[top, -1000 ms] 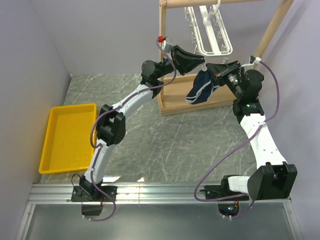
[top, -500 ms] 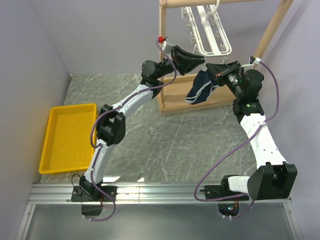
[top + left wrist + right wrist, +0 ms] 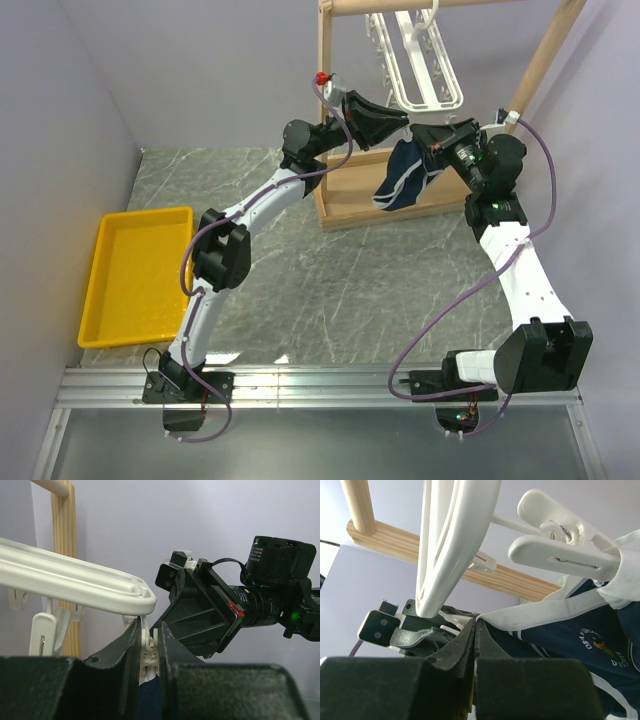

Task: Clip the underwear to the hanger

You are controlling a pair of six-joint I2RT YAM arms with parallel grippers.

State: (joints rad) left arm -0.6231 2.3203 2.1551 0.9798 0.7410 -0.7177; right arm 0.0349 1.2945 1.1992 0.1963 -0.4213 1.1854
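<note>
- Wooden rack (image 3: pixel 368 208) stands at the far side of the table (image 3: pixel 330 290). Its upright post and top rod carry the hanger (image 3: pixel 432 72).
- Both arms reach up in front of the rack and meet at the hanger's near end, fingertips close together and crowding each other there.
- Yellow tray (image 3: pixel 135 270) sits on the table's left side, well apart from the work.
- Hanger: white open frame hung from the rod. In the overhead view its long axis runs from the rod out toward the grippers, rounded end nearest them. Several clips dangle under it.
- Left gripper (image 3: pixel 402 121): fingers nipped on one clip (image 3: pixel 148 652) hanging from the hanger's rounded end. Navy fabric shows just below that clip.
- Right gripper (image 3: pixel 421 141): fingers pressed together, pinching the white trim of the underwear (image 3: pixel 404 172).
- Underwear is in the air, between the two grippers and in front of the rack base. The top edge is up at the right gripper and the clip; the body droops down and to the left, long axis on that slant.
</note>
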